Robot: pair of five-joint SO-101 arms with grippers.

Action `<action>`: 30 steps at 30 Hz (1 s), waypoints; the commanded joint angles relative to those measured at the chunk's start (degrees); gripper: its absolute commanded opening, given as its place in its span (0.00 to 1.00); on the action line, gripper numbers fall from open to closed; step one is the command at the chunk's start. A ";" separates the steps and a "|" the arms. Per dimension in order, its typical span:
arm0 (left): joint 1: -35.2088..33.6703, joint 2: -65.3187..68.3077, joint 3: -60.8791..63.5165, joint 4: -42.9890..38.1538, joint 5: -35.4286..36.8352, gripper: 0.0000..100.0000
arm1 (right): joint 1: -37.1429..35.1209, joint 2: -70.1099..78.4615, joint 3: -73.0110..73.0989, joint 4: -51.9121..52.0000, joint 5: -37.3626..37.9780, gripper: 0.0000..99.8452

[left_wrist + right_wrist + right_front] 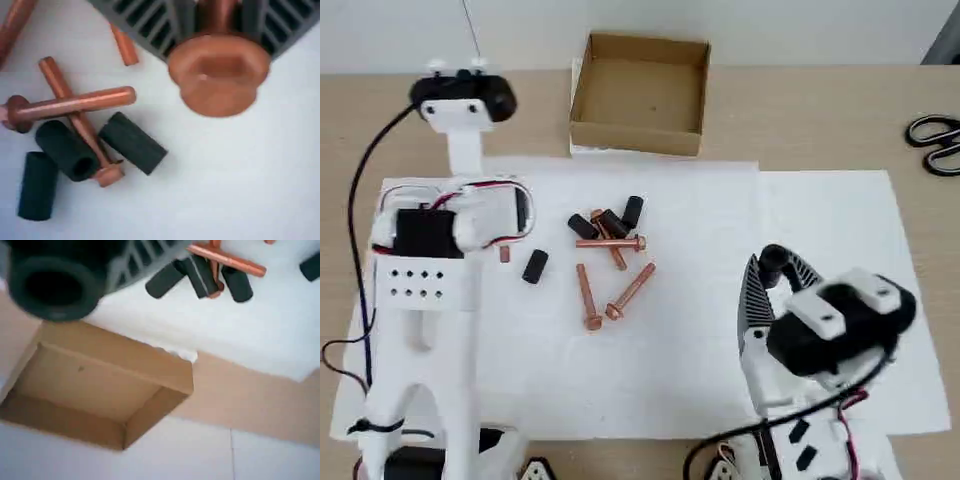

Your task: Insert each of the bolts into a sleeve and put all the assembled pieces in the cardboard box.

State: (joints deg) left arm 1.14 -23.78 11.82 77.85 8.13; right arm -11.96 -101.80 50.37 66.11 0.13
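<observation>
closest up: copper-coloured metal bolt (pixel 217 75), broad flanged head toward the lens, shank pinched between dark ribbed fingers (pixel 140 20) of left gripper (pixel 215 12) — clamped tight on it. hangs over the white sheet (pixel 820 230), just beside the pile of parts. close to the other lens: black cylindrical sleeve (pixel 55 285), hollow bore facing out, held between the jaws of right gripper (pixel 775 265), narrowed onto it. sits over the sheet's near right part, well apart from the pile. mid-sheet: four loose copper bolts (pixel 588 297) — two crossed, one over the other, among a cluster of three loose black sleeves (pixel 613 222); two more nearer the arms, heads almost meeting in a v. off alone toward the left arm: fourth loose sleeve (pixel 535 266), touching nothing. at the sheet's far edge: open brown cardboard box (pixel 640 95), flat on the tan wooden table (pixel 800 120), apart from every bolt and sleeve. far right on the table, off the sheet: black-handled scissors (pixel 935 143).
</observation>
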 commanded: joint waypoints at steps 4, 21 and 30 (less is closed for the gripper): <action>6.24 -2.64 -0.75 -7.74 4.66 0.01 | -0.40 -1.27 10.90 -10.95 -2.29 0.00; 14.86 -7.12 -0.04 -24.44 12.13 0.01 | -10.51 -1.19 38.15 -35.12 -1.93 0.00; 15.03 -18.46 8.66 -30.07 12.04 0.01 | -10.51 -1.19 38.15 -35.82 -2.11 0.00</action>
State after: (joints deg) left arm 15.91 -40.48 15.69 52.70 20.00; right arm -22.42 -102.51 89.05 31.82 -1.45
